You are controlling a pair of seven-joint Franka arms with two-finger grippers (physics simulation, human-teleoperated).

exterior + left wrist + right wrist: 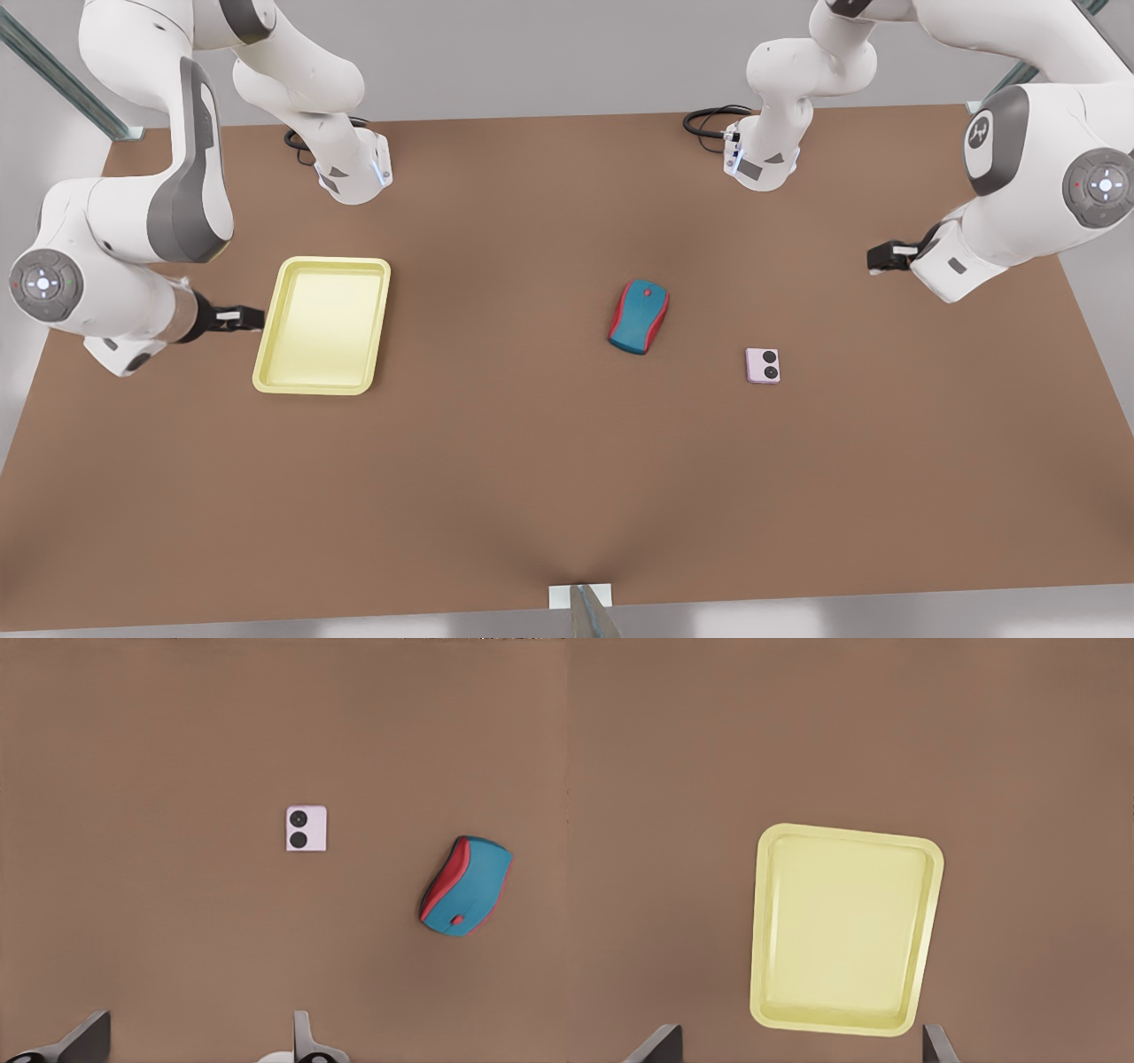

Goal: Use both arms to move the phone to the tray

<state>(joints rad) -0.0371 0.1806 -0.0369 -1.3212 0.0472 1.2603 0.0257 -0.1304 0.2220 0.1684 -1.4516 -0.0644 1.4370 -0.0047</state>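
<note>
Front view, mouse between phone, tray

Front view: brown surface with three objects, my two arms at its sides.
Yellow tray beside my right pincer; teal-and-red mouse central; pink phone near it, well apart from my left pincer.

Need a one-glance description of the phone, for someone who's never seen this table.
On the brown table, look toward the front view's right, past the teal-and-red mouse. The phone lies flat beside it: small, pale pink, nearly square, with two black circles, smaller than the mouse.
</note>
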